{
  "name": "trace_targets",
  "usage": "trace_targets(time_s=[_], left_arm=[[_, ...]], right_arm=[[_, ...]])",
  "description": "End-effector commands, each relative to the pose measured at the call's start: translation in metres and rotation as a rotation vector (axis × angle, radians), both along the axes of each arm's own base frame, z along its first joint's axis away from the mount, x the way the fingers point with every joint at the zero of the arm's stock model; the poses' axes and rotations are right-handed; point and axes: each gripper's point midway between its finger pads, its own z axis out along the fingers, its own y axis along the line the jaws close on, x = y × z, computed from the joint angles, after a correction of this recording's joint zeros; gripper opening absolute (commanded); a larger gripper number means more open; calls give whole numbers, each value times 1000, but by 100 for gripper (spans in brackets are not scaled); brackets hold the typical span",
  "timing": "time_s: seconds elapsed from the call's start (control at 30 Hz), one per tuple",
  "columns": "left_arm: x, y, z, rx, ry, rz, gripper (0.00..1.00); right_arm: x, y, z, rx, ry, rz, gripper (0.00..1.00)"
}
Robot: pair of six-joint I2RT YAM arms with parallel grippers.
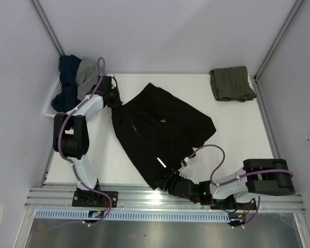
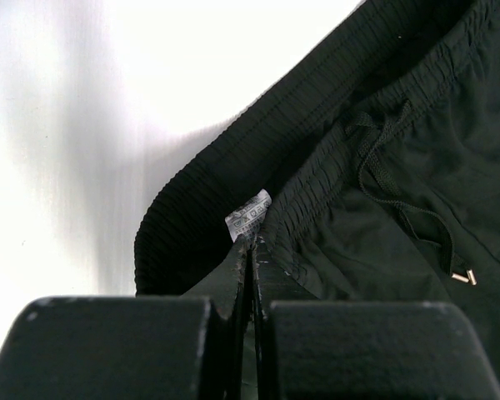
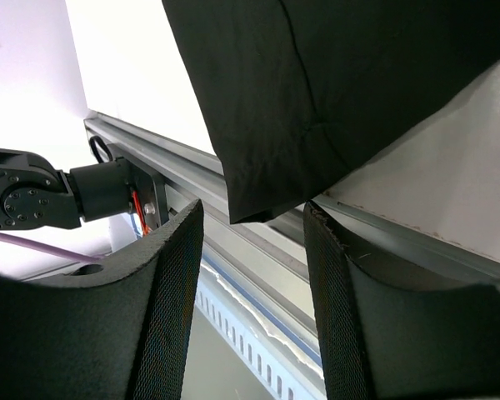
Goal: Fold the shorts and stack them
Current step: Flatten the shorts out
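Observation:
The black shorts (image 1: 160, 129) lie spread flat in the middle of the table, with small white marks on them. My left gripper (image 1: 113, 96) is at their back-left waistband corner; in the left wrist view it (image 2: 252, 250) is shut on the waistband edge of the black shorts (image 2: 383, 250), just below a white label (image 2: 248, 215). My right gripper (image 1: 169, 182) is at the near hem; in the right wrist view it (image 3: 252, 210) is open, with the black shorts' hem corner (image 3: 267, 187) hanging between its fingertips. The olive-green shorts (image 1: 231, 83) lie folded at the back right.
A white basket (image 1: 49, 107) holding dark blue and grey clothes stands at the back left, beside the left arm. A metal rail (image 1: 144, 195) runs along the near table edge, also in the right wrist view (image 3: 258, 250). Walls close in left, right and back.

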Motion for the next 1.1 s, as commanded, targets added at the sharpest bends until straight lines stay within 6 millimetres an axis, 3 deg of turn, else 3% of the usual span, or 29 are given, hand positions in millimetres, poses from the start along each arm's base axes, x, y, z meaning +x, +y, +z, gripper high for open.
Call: trace_targets(time_s=[0.0, 0.43, 0.7, 0.87, 0.93, 1.07], left_arm=[[5, 3, 30, -19, -81, 11, 0], [5, 3, 32, -21, -85, 11, 0], [4, 2, 31, -26, -80, 8, 0], [4, 1, 33, -28, -84, 7, 0], [4, 1, 32, -28, -83, 7, 0], [3, 1, 30, -28, -80, 8, 0]], right_arm=[[5, 18, 17, 66, -30, -23, 54], [7, 37, 18, 150, -37, -30, 55], [12, 35, 25, 157, -70, -46, 55], [19, 38, 20, 178, -61, -59, 55], [21, 39, 24, 230, -61, -69, 54], [27, 33, 9, 230, -49, -118, 40]])
